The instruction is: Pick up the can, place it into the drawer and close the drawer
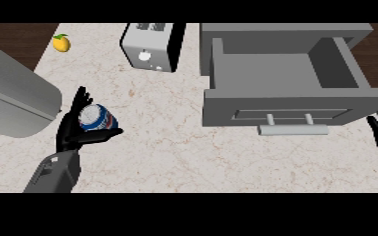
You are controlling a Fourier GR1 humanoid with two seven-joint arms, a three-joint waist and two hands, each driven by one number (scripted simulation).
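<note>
A blue and white can point(98, 118) stands on the marble counter at the left. My left hand point(70, 130) is open round it, fingers up its left side and thumb under its lower right. The grey drawer point(221, 105) stands pulled open at the right, its inside bare, and its bar handle point(293, 129) faces the near side. Of my right hand point(373, 130) only a black sliver shows at the right edge, just right of the drawer's front.
A silver toaster point(151, 47) stands at the back, left of the drawer. A lemon point(61, 43) lies at the back left by the dark counter edge. A large grey rounded object point(22, 100) fills the left side.
</note>
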